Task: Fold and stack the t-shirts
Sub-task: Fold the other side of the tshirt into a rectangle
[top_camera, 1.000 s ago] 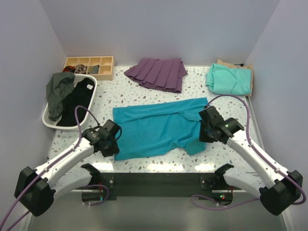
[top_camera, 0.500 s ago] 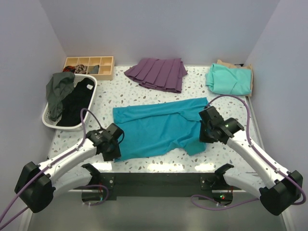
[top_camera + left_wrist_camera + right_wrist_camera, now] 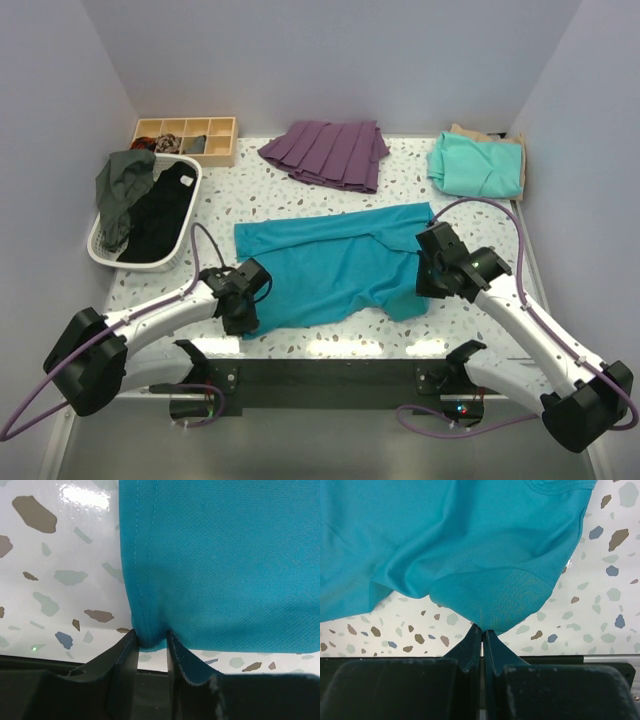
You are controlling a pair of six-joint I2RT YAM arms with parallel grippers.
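Note:
The deep teal-blue t-shirt [image 3: 330, 265] lies spread across the middle of the table. My left gripper [image 3: 243, 316] is at its near left corner. In the left wrist view the jaws [image 3: 151, 637] are closing on a bunched bit of the hem [image 3: 150, 630]. My right gripper [image 3: 428, 285] is at the shirt's near right side. In the right wrist view it [image 3: 483, 629] is shut on the edge of a sleeve [image 3: 495, 600]. The mint-green t-shirt [image 3: 477, 165] lies folded at the back right, on top of the tan t-shirt [image 3: 500, 137].
A purple pleated garment [image 3: 328, 153] lies at the back centre. A white basket [image 3: 98, 252] holding dark clothes stands at the left. A wooden compartment tray [image 3: 185, 135] sits behind it. Walls close in on both sides.
My left gripper has moved right along the near edge to the teal-blue shirt's near left corner. The right gripper has stayed on the sleeve.

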